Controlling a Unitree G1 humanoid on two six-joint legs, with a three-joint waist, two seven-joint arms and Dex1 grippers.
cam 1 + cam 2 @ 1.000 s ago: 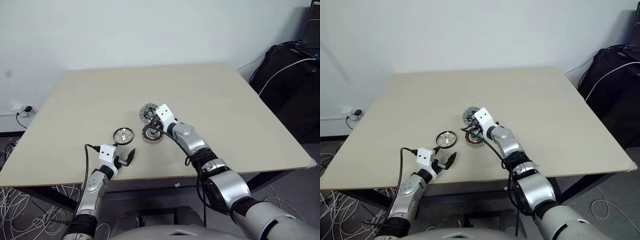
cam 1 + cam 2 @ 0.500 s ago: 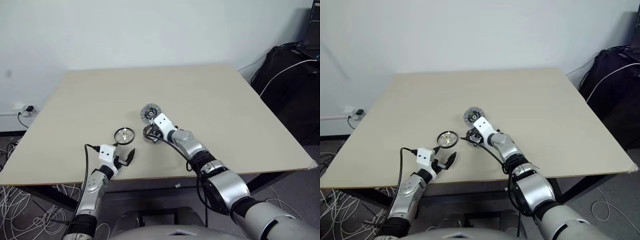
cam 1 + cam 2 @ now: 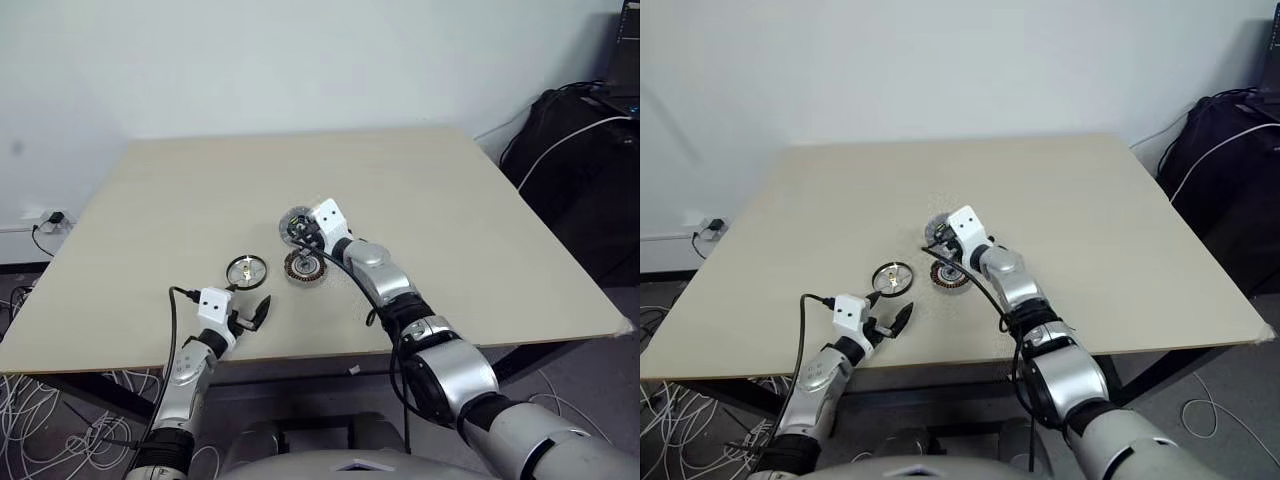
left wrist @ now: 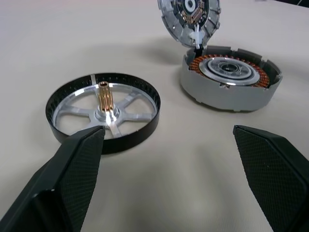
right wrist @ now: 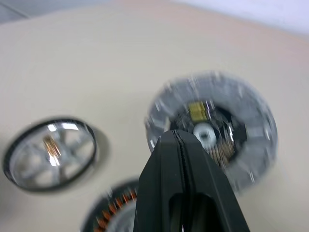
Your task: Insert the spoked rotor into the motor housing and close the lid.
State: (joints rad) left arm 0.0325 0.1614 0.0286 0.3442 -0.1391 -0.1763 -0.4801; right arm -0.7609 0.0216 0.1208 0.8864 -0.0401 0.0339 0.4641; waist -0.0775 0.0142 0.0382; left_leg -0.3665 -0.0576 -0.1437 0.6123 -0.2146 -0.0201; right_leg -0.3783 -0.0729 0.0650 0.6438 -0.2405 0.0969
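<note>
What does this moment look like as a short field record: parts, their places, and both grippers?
spoked rotor: flat on the table, outside the housing
motor housing: beside the rotor, windings exposed, no lid on
lid: tilted up, off the table, just beyond the housing
right gripper: fingers shut, at the lid's centre
left gripper: fingers open, holding nothing, near the rotor

Lid [image 5: 212, 130] blurred; motor housing [image 5: 113, 212] cut off by frame edge

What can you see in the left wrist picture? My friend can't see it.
A dark spoked rotor lies flat on the table beside the copper-wound motor housing. Behind the housing, the silver lid stands tilted up.
</note>
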